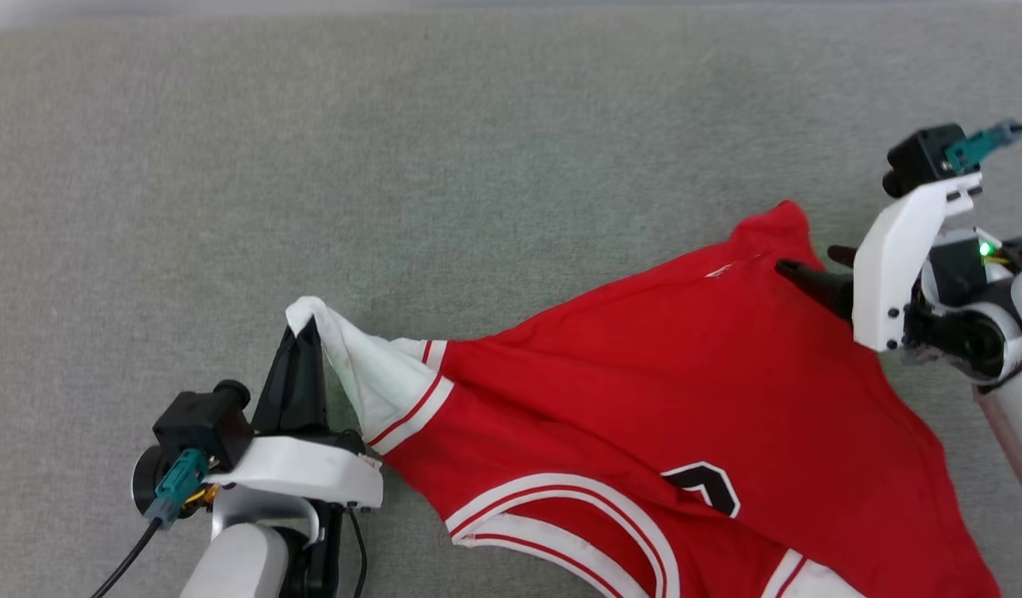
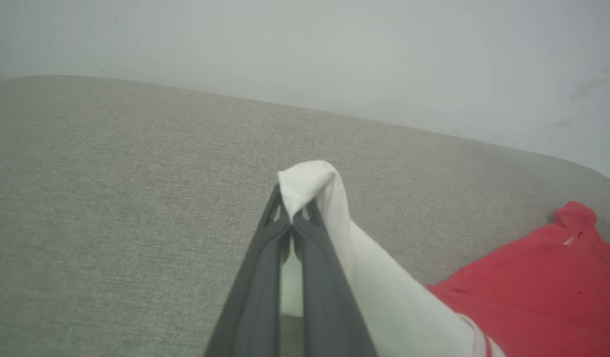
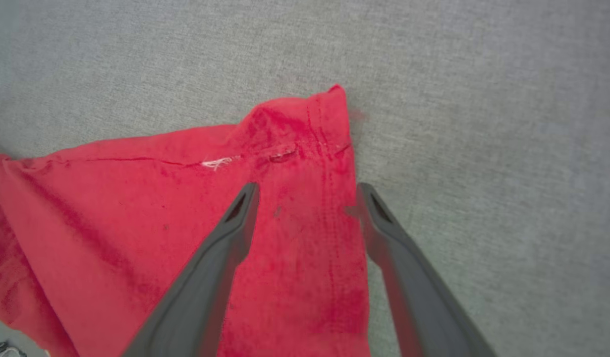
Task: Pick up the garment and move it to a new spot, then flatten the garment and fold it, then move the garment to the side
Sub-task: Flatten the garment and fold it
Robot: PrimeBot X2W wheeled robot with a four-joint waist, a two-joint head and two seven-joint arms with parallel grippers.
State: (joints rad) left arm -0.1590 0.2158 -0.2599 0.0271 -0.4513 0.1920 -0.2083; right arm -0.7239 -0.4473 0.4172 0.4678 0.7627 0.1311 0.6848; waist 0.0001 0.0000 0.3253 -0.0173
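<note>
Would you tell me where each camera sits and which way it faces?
Head view: on the head, facing forward and down at the grey surface and garment; left gripper and right gripper show.
Left wrist view: on the left wrist, facing along its shut fingers, which pinch the white sleeve, toward a pale wall.
Right wrist view: on the right wrist, facing down along its open fingers onto the garment's red corner.
Shared: head and left wrist views both show that sleeve.

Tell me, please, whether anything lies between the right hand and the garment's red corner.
Nothing visible does. The right hand is open astride a red corner of the garment, with only bare cloth between its tips. The left hand is shut on the white sleeve.
</note>
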